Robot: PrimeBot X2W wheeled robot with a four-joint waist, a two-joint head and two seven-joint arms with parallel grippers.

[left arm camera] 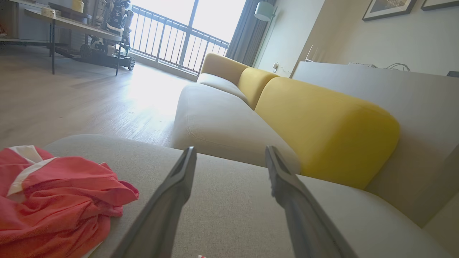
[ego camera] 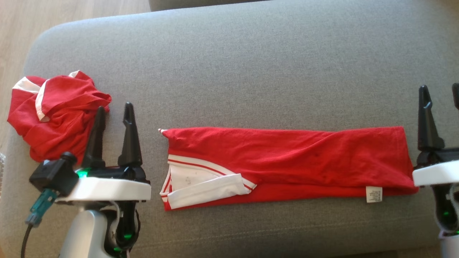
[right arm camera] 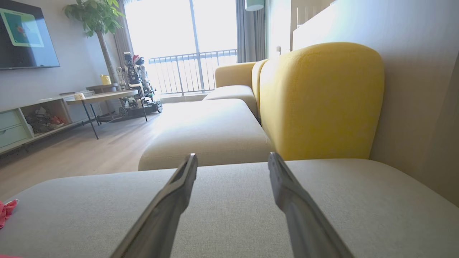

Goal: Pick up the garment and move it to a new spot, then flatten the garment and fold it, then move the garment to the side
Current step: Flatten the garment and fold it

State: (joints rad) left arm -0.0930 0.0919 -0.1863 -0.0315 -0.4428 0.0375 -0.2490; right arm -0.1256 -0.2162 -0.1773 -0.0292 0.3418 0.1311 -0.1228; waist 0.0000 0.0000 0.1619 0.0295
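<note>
You are looking down on a grey seat cushion (ego camera: 251, 53) that is carrying two red garments.

**Task item.** The folded garment (ego camera: 287, 157) is lying as a long flat band across the middle of the cushion. Its long sides are running parallel to the near edge, and it is sitting closer to that edge than to the far one. Its white-trimmed end (ego camera: 200, 182) is pointing toward the left edge and its plain end toward the right edge.

**Edges and room.**
- The far half of the cushion, beyond the band, is showing as bare grey fabric.
- A narrower bare strip is running between the band and the near edge.
- The far-left corner is rounding off, with wooden floor (ego camera: 53, 14) lying beyond it.
- A crumpled red garment (ego camera: 53, 118) is occupying the left edge.
- In the wrist views a second grey seat (left arm camera: 222, 122) is adjoining past the far edge, with a yellow backrest (left arm camera: 322, 132) rising to its right.

**Tools.**
- The left tool (ego camera: 114, 106) is standing between the crumpled garment and the band's left end, jaws spread wide and gripping nothing. One finger is overlapping the crumpled garment in the head view, and you cannot tell whether it is touching.
- The right tool (ego camera: 440, 86) is standing just beyond the band's right end, jaws also wide and gripping nothing.

**Writing.** A white care label (ego camera: 374, 194) is hanging from the band's near side close to its right end. Its print is too small to read.
</note>
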